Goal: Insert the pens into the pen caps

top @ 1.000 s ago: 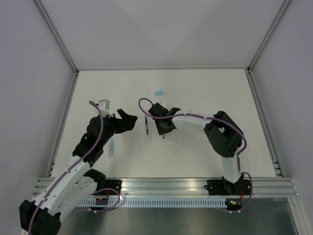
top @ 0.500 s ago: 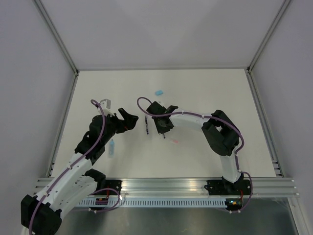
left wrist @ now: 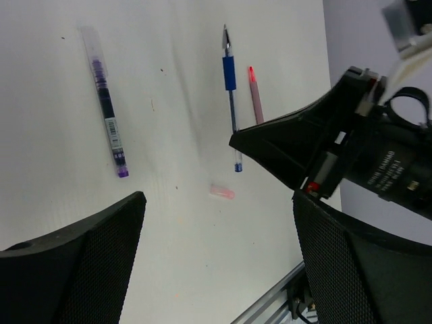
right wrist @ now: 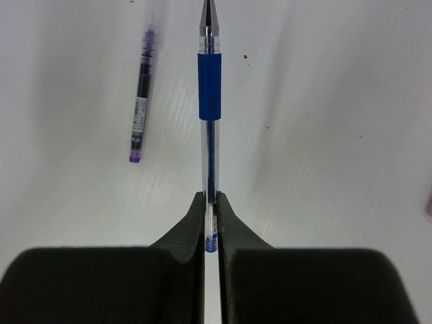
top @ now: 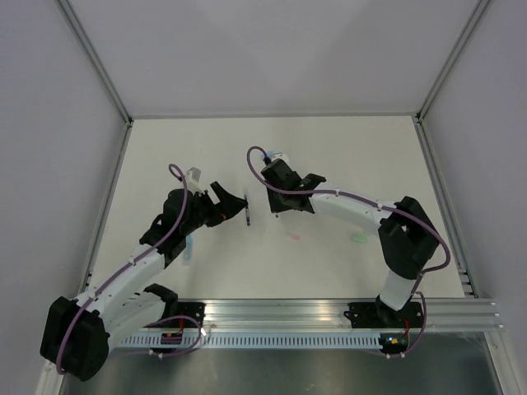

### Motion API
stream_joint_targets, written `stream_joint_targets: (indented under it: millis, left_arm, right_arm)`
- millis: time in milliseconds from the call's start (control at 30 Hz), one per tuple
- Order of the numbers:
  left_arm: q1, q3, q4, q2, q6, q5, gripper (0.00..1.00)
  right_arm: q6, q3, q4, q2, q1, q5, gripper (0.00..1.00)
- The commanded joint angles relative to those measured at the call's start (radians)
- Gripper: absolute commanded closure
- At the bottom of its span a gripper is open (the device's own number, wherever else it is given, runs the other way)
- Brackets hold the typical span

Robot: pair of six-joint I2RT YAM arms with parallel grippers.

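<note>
1. Two arms reach over the white table (top: 354, 148). Check each one in turn.
2. Left arm (top: 132, 271): it runs from its base at the lower left diagonally up and to the right. Its wrist sits over the left-centre of the table.
3. Left fingers (left wrist: 74, 256): they are spread wide and hold nothing. In the left wrist view, the pink cap (left wrist: 223, 192) lies on the table and shows in the gap between them.
4. Right arm (top: 354, 210): it rises from its base at the lower right and folds at the elbow near the right side. The forearm reaches left to the middle of the table.
5. Right fingers (right wrist: 189, 229): they are pressed together, pinching the rear end of the blue pen (right wrist: 209, 88). The pen projects straight ahead of them, with its metal tip pointing away from the wrist.
6. You cannot tell from these views whether the blue pen is clear of the table.
7. Dark pen (left wrist: 108, 111): it lies flat on the table, apart from the blue pen. In the top view it lies just beside the left fingertips.
8. Pink pen (left wrist: 256, 94): it lies well to the right of the blue pen and roughly parallel to it.
9. Pale blue marker (top: 188, 249): it lies on the table beside the left forearm.
10. Pale green marker (top: 359, 239): it lies to the right of the pink cap, near the right forearm.
</note>
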Motion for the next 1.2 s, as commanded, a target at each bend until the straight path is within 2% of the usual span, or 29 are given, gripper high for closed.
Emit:
stream_joint_targets:
  millis: [0, 267, 567, 667, 767, 800, 867, 900, 967, 1000, 1033, 1100, 1133, 1167]
  left_arm:
    - [0.006, 0.031, 0.104, 0.044, -0.056, 0.064, 0.08]
    - [0.006, 0.113, 0.129, 0.15, -0.012, 0.081, 0.13]
    - [0.006, 0.121, 0.249, 0.219, -0.044, 0.151, 0.2]
    - [0.006, 0.114, 0.269, 0.221, -0.046, 0.163, 0.26]
    - [0.006, 0.108, 0.299, 0.224, -0.053, 0.191, 0.4]
    - [0.006, 0.105, 0.307, 0.224, -0.055, 0.199, 0.5]
    - [0.006, 0.105, 0.315, 0.222, -0.058, 0.219, 0.61]
    - [0.006, 0.108, 0.315, 0.222, -0.055, 0.225, 0.73]
    - [0.006, 0.11, 0.312, 0.221, -0.05, 0.243, 0.81]
    - [0.006, 0.111, 0.31, 0.219, -0.047, 0.246, 0.92]
    - [0.006, 0.113, 0.308, 0.219, -0.046, 0.252, 0.98]
    - [0.006, 0.111, 0.304, 0.213, -0.044, 0.257, 0.98]
    - [0.008, 0.113, 0.299, 0.211, -0.04, 0.263, 0.98]
    - [0.006, 0.116, 0.296, 0.21, -0.038, 0.268, 0.98]
  right_arm:
    - [-0.008, -0.07, 0.124, -0.107, 0.0, -0.064, 1.0]
    - [0.015, -0.224, 0.292, -0.292, 0.032, -0.177, 1.0]
    - [0.048, -0.242, 0.346, -0.343, 0.098, -0.211, 1.0]
    - [0.054, -0.242, 0.36, -0.342, 0.111, -0.211, 1.0]
    - [0.056, -0.239, 0.372, -0.332, 0.118, -0.237, 1.0]
    - [0.056, -0.238, 0.377, -0.326, 0.12, -0.249, 1.0]
    - [0.056, -0.231, 0.38, -0.316, 0.121, -0.256, 1.0]
    - [0.056, -0.23, 0.38, -0.314, 0.123, -0.259, 1.0]
    - [0.051, -0.231, 0.386, -0.306, 0.125, -0.268, 1.0]
    - [0.048, -0.233, 0.386, -0.306, 0.125, -0.271, 1.0]
    - [0.045, -0.233, 0.388, -0.305, 0.125, -0.279, 1.0]
    - [0.036, -0.236, 0.389, -0.3, 0.125, -0.289, 0.97]
    - [0.022, -0.236, 0.388, -0.299, 0.126, -0.303, 0.89]
    - [0.016, -0.236, 0.386, -0.297, 0.128, -0.309, 0.85]
